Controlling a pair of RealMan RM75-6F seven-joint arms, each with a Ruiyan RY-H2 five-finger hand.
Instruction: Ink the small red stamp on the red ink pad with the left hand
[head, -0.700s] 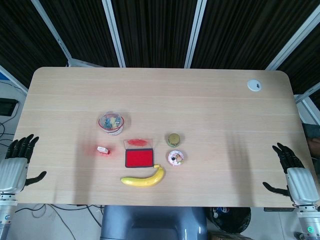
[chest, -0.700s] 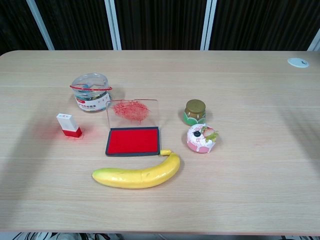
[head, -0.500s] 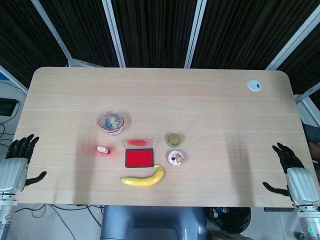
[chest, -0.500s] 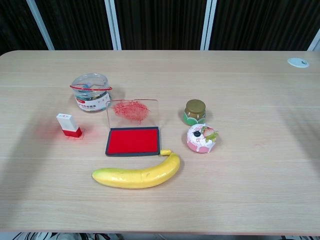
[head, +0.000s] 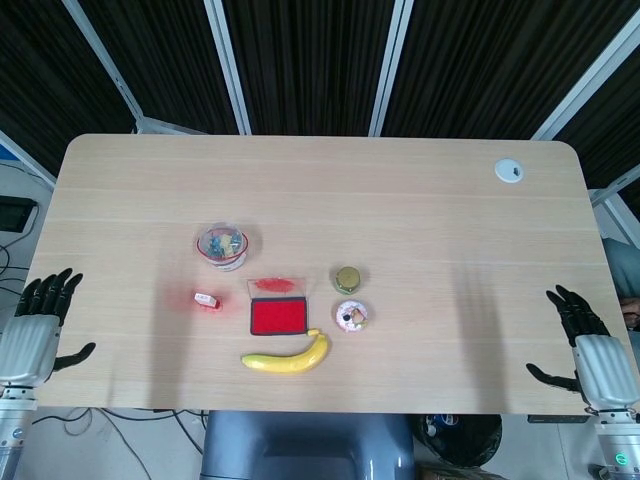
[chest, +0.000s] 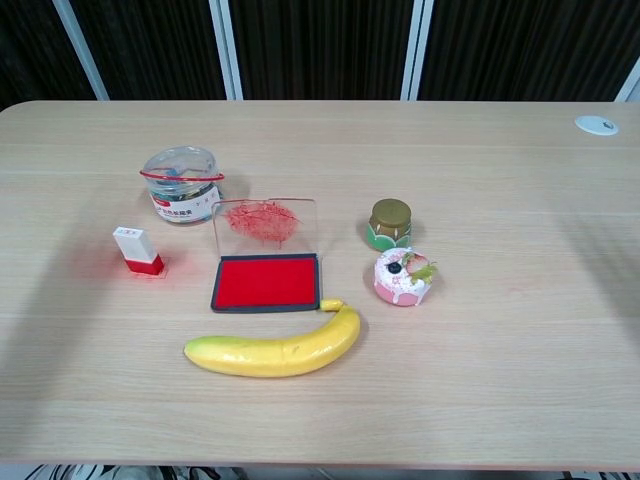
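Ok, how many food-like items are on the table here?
2. A banana lies in front of the open red ink pad, and a small pink frosted cake sits right of the pad, just before the gold-lidded jar.

Wooden table (head: 420, 200), dark slatted wall (head: 300, 60)

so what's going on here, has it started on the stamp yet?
Not yet. The small red stamp stands untouched on the table, left of the red ink pad, whose lid is open. The left hand and right hand both sit at the table's near corners, fingers spread, holding nothing. A banana lies just in front of the pad.
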